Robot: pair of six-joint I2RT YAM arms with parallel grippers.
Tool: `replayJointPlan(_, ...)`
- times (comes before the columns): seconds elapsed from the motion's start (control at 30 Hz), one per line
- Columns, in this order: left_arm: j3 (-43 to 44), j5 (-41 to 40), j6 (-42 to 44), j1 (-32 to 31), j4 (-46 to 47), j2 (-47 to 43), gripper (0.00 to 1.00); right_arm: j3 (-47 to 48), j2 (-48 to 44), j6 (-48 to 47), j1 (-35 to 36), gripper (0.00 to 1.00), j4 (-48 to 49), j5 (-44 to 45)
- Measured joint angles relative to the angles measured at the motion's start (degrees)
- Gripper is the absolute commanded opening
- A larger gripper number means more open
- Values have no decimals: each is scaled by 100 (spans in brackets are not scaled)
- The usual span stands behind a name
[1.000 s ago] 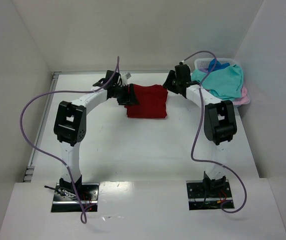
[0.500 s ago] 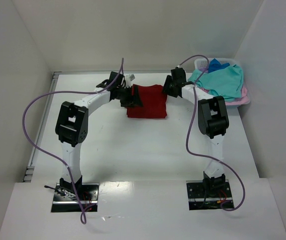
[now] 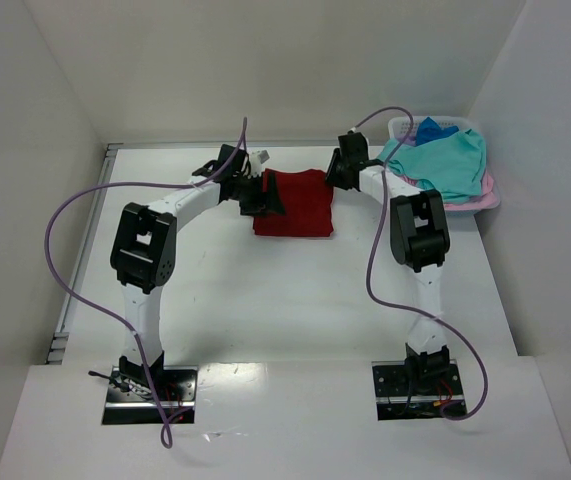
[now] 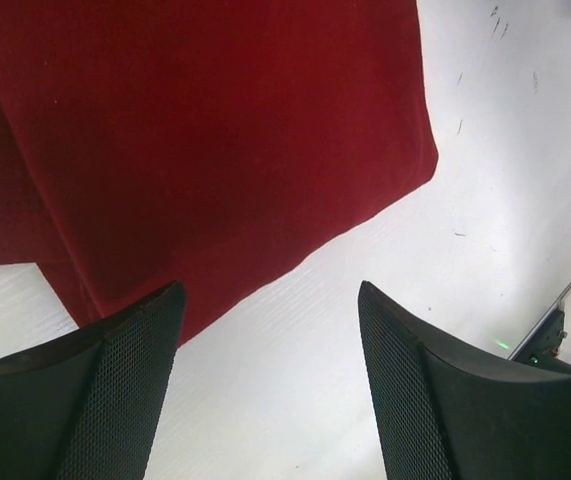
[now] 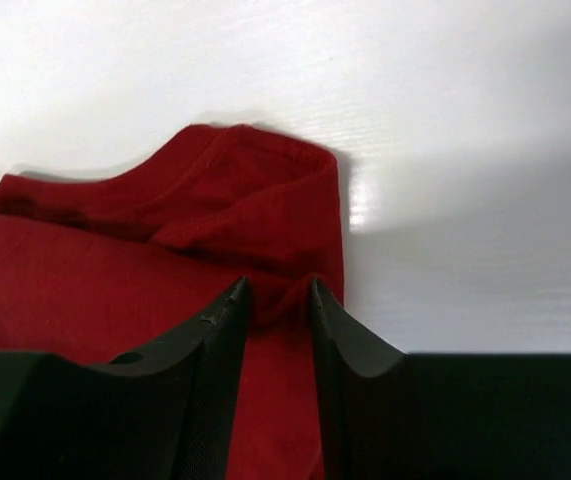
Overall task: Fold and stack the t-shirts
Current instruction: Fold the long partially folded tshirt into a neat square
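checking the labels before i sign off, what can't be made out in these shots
- Left wrist: red shirt runs off the top and left edges; the left gripper covers part of its edge.
- Right wrist: how deep the right gripper bites the shirt, behind its own fingers.
- Top view: both grippers' jaws, too small and dark.
- Top view: pink shirt and blue shirt, mostly under the teal shirt in the basket.

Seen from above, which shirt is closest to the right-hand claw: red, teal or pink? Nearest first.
1. Red shirt: pinched by the right gripper, table centre.
2. Teal shirt: atop the basket, right.
3. Pink shirt: basket's far right edge.
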Motion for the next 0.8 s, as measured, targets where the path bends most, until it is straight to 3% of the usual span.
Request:
replayJointPlan(0.13,0,-15,0,0,-15,0,78,164,225,-22,0,11,-50,-7)
replayJointPlan(0.27,-20,-42,0,0,-13,0,78,190,234,-13,0,0,-90,7)
replayJointPlan(0.8,-374,-223,-4,225,39,-299,82,540,59,-31,0,0,-81,4)
